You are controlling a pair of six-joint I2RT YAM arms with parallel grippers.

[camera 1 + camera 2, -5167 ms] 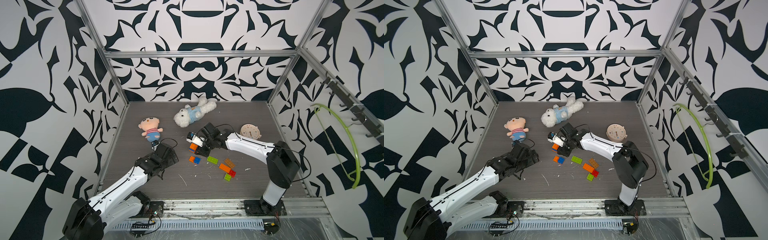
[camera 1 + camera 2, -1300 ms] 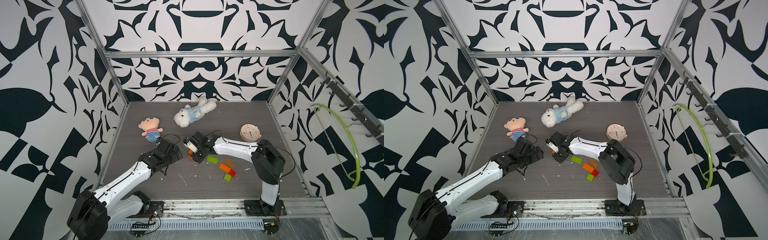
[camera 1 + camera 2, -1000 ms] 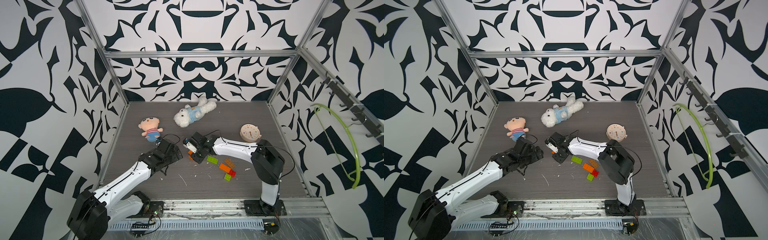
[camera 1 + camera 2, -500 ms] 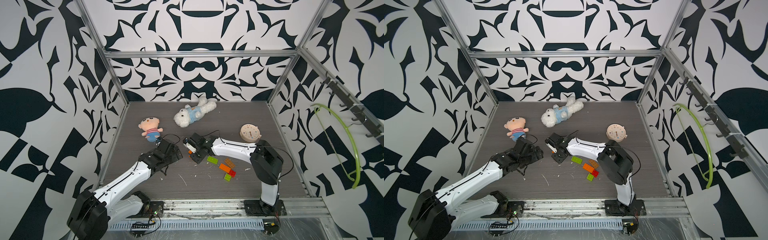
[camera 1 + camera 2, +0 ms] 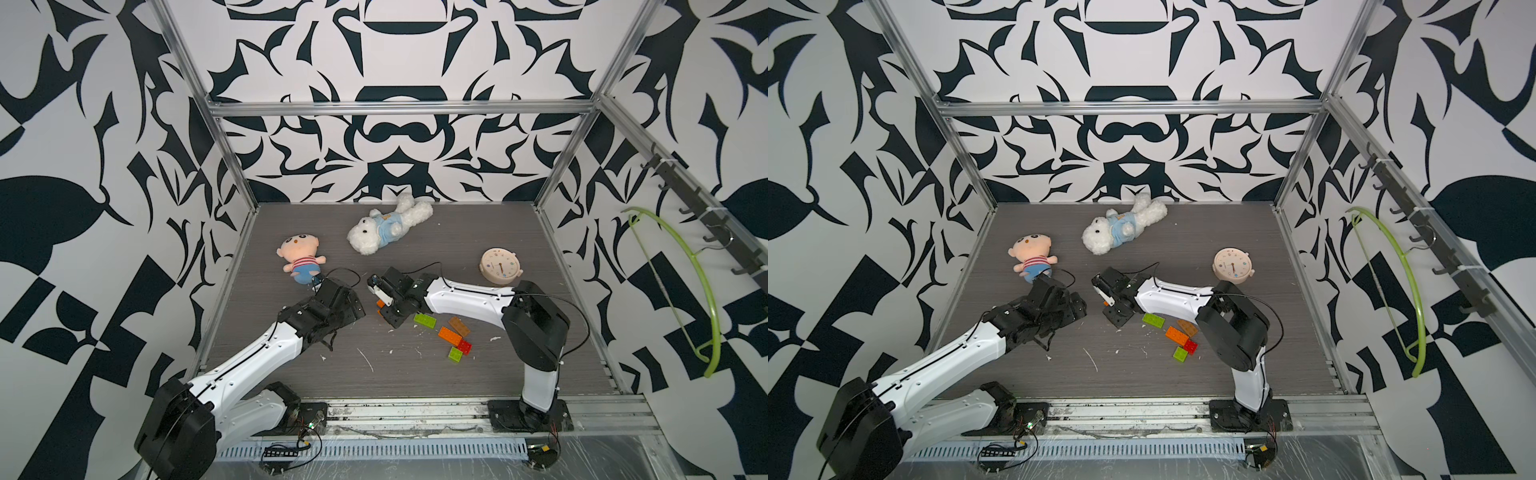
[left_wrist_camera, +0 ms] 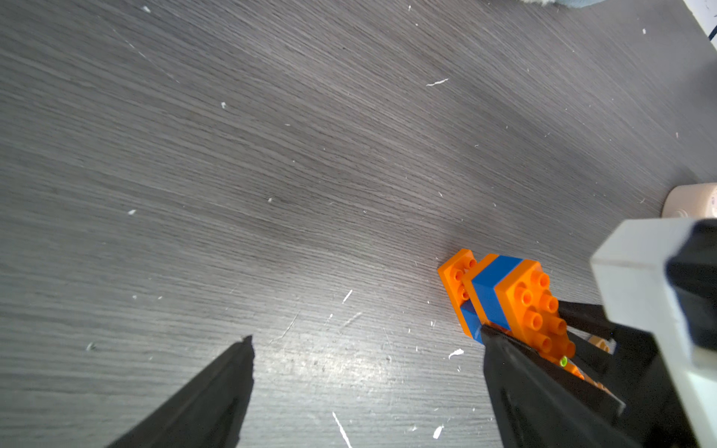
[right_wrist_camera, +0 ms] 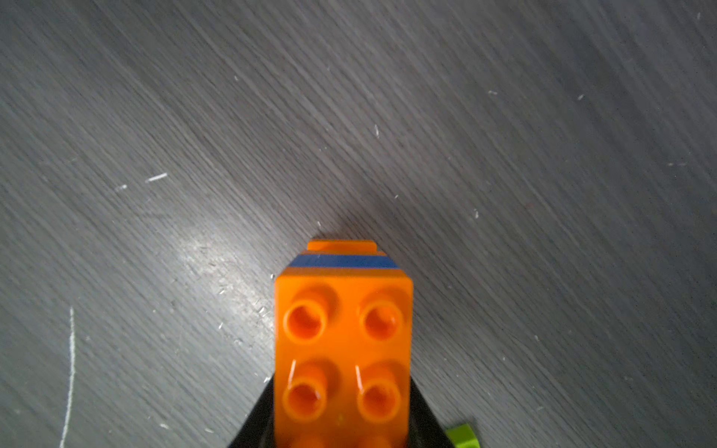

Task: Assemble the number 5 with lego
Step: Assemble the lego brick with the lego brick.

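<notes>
- The right gripper (image 7: 343,391) is clamped on an orange-and-blue lego stack (image 6: 504,298), low over the middle of the table (image 5: 415,374).
- The left gripper (image 6: 366,337) stands wide and empty, one finger just beside the stack.
- Loose bricks (image 5: 449,336) in green, tan, orange and red lie on the table nearby.

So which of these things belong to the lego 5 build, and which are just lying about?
Job:
orange-and-blue brick stack
long green brick
tan brick
orange brick
red brick
small green brick

Lying about:
striped-shirt plush doll
white plush toy in blue top
beige clock
</notes>
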